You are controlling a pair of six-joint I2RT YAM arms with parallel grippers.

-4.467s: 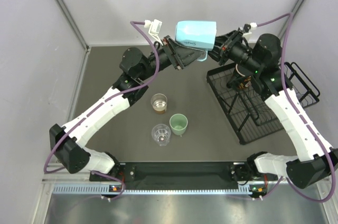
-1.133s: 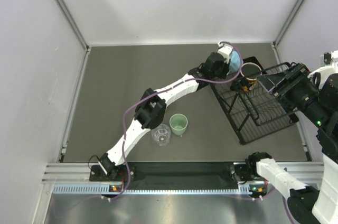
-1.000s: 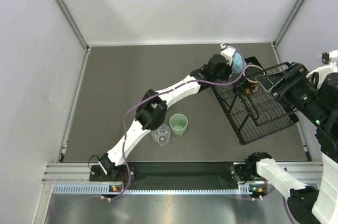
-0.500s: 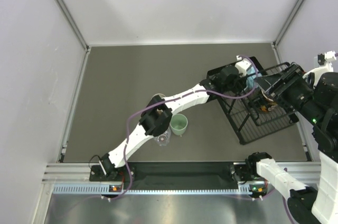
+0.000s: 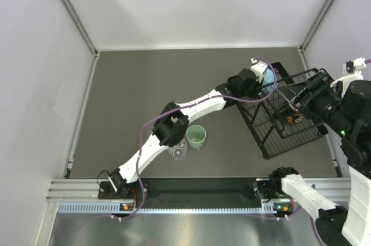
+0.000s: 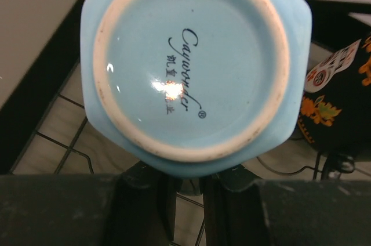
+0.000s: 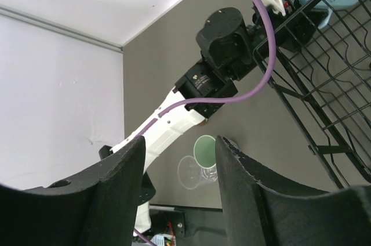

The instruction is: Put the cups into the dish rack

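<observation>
Fingers [image 6: 232,191] of the left gripper [image 6: 188,187] stand close together, pinched on the near edge of the light blue mug [image 6: 191,63]; which part of it they grip is hidden. The mug's round base, with its printed script, faces straight back at the wrist camera, so its mouth points away from the gripper. Beyond it, black wires of the dish rack [image 6: 58,141] cross under the mug. Just to the right of the held mug sits a dark mug [image 6: 339,98] with a floral print; whether the two touch cannot be told.

From above, the left arm is stretched out with its gripper at the rack's far left corner. Well back from it, beside the arm's elbow, the mint green tumbler [image 5: 196,136] and the clear ribbed cup [image 5: 177,148] stand next to each other on the table.

Over the rack's right side hangs the right gripper [image 7: 179,153], its fingers partly open with nothing between them.
</observation>
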